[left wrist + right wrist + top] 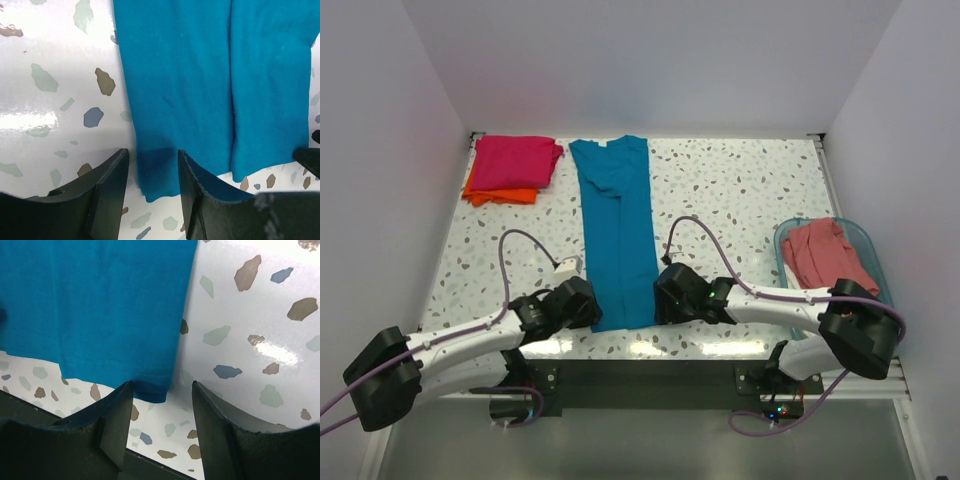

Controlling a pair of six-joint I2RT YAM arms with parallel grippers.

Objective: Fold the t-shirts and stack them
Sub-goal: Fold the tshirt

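Observation:
A teal blue t-shirt (617,225) lies folded into a long strip down the middle of the table, collar at the far end. My left gripper (588,305) is open at its near left corner (155,170), which lies between the jaws. My right gripper (662,297) is open at the near right corner (150,382), which lies by the left jaw. A folded magenta pink shirt (515,160) lies on a folded orange shirt (500,194) at the far left. A salmon pink shirt (827,255) lies crumpled in the basket.
A clear blue-tinted plastic basket (782,240) stands at the right edge of the speckled table (740,190). The table's near edge (165,460) lies just under my right gripper. White walls enclose the table on three sides.

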